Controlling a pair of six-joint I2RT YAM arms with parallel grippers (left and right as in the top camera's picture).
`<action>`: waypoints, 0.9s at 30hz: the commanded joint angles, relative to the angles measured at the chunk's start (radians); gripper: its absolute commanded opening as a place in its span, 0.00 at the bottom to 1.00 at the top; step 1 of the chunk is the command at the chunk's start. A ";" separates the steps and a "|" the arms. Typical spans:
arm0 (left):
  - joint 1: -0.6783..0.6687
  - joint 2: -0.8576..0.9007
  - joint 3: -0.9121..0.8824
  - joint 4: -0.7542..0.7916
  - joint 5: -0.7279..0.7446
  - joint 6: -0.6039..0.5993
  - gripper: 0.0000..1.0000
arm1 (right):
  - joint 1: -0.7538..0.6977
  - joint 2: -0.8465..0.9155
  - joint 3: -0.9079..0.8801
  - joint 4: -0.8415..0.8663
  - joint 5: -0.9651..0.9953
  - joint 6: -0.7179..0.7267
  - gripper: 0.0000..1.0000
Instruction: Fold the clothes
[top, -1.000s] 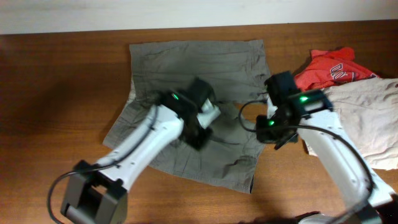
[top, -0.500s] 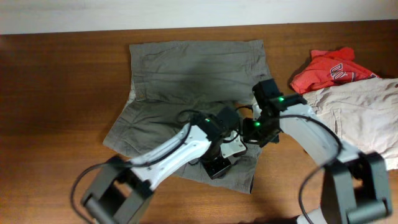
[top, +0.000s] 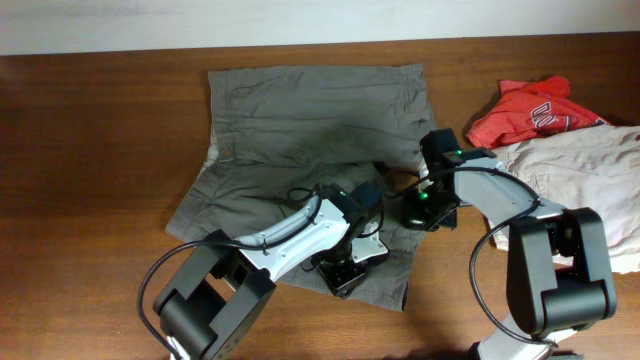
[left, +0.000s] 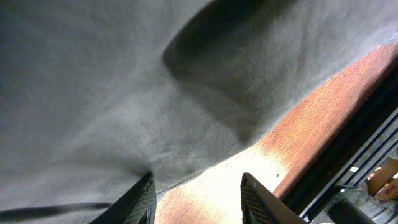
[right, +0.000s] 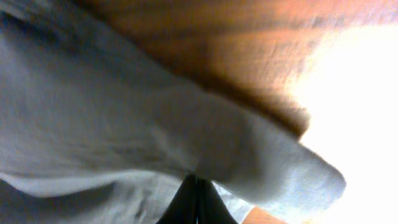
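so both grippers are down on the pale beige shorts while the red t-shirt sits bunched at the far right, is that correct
Not quite. The left gripper and right gripper are down on the large olive-grey woven shorts, not the pale beige shorts, which lie apart at the right edge. The overhead view shows this. The red T-shirt with white lettering is indeed bunched at the far right.

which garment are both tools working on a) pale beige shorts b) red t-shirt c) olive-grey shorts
c: the left tool and right tool are both down on the olive-grey shorts; the red t-shirt and beige shorts lie off to the side.
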 joint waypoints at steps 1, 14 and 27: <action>-0.003 0.006 -0.014 -0.014 0.015 0.016 0.42 | -0.018 0.015 -0.004 0.025 0.042 -0.031 0.04; 0.046 -0.013 0.054 -0.110 -0.011 0.016 0.27 | -0.197 0.011 0.009 0.056 -0.098 -0.155 0.04; 0.074 0.000 0.164 0.045 -0.007 -0.048 0.40 | -0.208 -0.062 0.021 -0.051 -0.286 -0.204 0.04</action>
